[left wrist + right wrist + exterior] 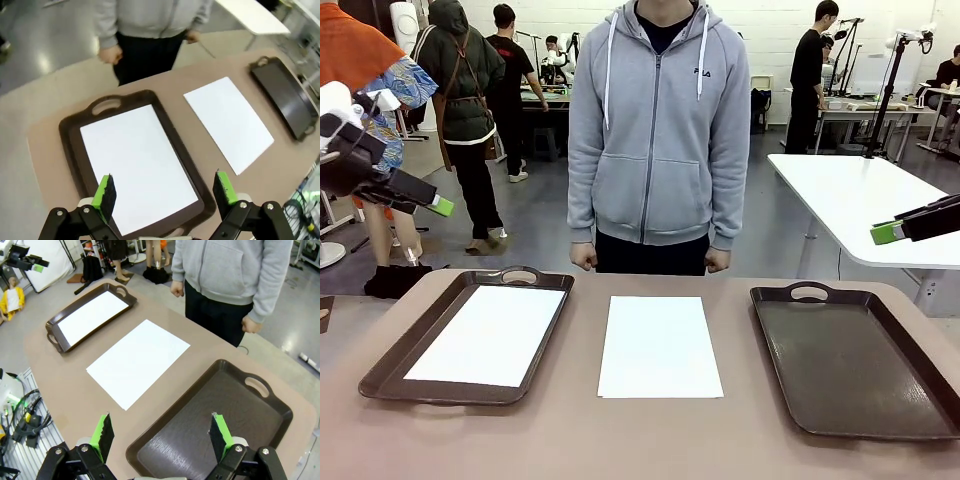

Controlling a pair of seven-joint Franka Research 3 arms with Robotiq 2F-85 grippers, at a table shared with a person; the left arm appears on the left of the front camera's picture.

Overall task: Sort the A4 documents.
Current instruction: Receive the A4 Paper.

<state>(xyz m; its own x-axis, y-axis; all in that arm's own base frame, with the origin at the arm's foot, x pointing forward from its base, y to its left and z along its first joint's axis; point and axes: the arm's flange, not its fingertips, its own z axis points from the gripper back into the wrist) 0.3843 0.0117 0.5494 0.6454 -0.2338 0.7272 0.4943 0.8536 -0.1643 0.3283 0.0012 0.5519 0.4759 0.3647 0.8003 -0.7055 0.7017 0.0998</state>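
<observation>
One white A4 document lies inside the dark brown tray on the left. Another sheet lies flat on the bare table between the two trays. The right-hand tray holds nothing. My left gripper hovers high above the table's left edge. In its wrist view the left gripper is open over the trayed sheet. My right gripper hangs high at the right. It is open above the bare tray, with the middle sheet beyond it.
A person in a grey hoodie stands at the far edge, fists resting near the table rim. A white table stands behind on the right. Brown tabletop stretches along the near side.
</observation>
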